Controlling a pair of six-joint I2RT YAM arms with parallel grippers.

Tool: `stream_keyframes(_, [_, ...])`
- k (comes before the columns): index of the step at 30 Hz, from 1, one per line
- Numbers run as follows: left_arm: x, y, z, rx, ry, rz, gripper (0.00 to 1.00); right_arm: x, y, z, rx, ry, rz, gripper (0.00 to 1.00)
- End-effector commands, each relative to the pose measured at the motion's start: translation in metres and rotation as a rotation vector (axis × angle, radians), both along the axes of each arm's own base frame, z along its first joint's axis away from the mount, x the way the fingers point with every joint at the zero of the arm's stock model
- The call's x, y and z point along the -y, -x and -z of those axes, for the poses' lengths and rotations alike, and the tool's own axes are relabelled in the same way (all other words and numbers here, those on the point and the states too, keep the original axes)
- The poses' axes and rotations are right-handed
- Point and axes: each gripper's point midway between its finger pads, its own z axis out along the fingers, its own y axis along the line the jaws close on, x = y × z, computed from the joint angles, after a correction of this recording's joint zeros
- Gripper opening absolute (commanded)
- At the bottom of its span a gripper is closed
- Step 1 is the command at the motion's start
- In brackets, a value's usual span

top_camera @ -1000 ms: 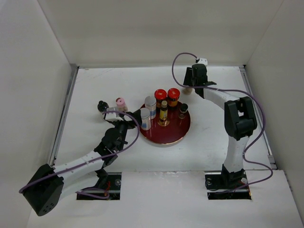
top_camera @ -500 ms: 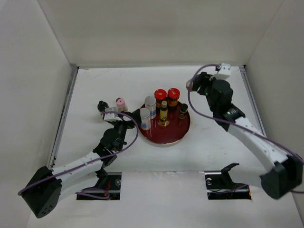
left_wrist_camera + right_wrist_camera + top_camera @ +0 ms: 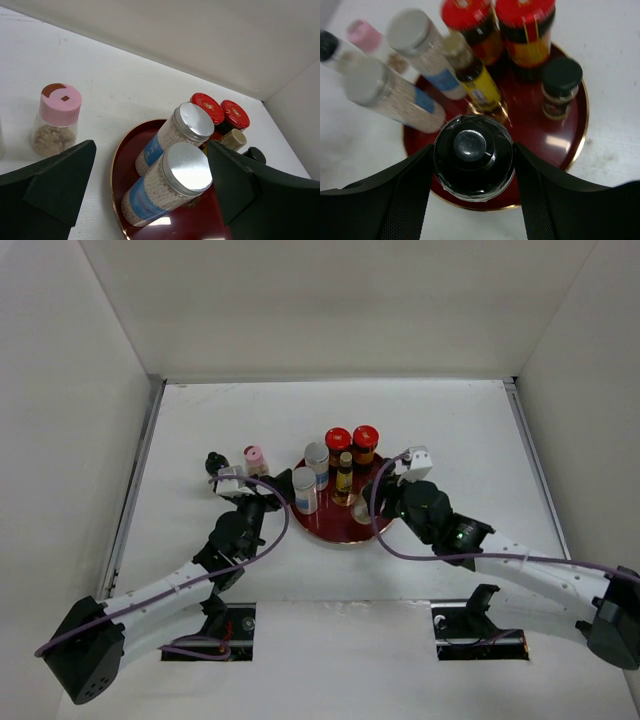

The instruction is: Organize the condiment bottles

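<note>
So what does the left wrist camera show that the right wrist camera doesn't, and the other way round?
Only the left wrist view: the left gripper, fingers spread and holding nothing, and the brownish grains inside the pink-capped jar.
Only the right wrist view: the right gripper clamped on a black-capped bottle above the dark red tray, plus the slim amber bottle with its yellow label.
Both: the tray, two red-capped jars, two silver-capped bottles, and the pink cap, blurred in the right view.
</note>
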Motion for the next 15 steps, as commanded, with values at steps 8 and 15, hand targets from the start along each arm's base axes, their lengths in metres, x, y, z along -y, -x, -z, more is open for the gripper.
stream_keyframes(8, [-0.019, -0.01, -0.017, -0.022, -0.021, -0.132, 0.95, 0.001, -0.034, 0.014, 0.063, 0.003, 0.099, 0.52])
stream_keyframes(15, [-0.02, -0.016, -0.011, -0.05, -0.055, -0.161, 0.95, 0.019, -0.056, 0.04, 0.054, 0.143, 0.208, 0.52])
